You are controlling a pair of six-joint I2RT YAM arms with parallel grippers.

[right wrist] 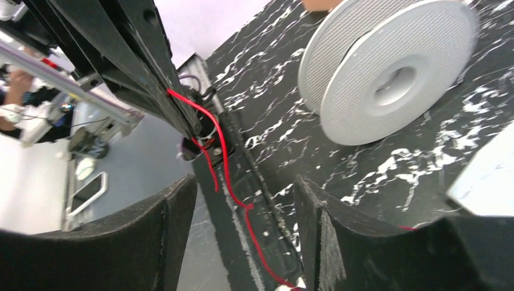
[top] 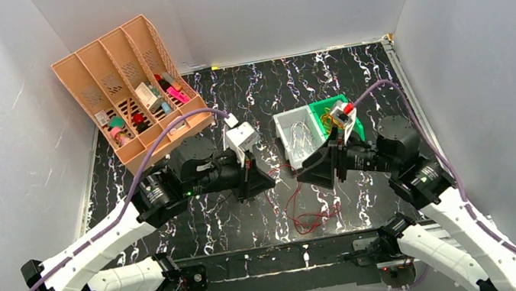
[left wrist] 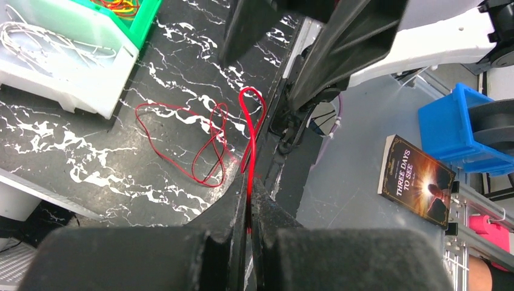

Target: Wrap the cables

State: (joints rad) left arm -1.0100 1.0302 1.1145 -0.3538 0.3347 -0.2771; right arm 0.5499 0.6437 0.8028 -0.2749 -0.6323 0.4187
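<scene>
Left wrist view: the left gripper [left wrist: 248,203] pinches the red cables [left wrist: 247,151], a doubled strand running straight from its tips toward the right gripper [right wrist: 242,188], whose fingers stand spread. Slack loops lie on the table [left wrist: 91,157] between the arms.

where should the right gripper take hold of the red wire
On the red wire just beside the left gripper, which pinches it. Approach level, right gripper open around it: that stretch hangs clear of the table, while the loops lie flat.
</scene>
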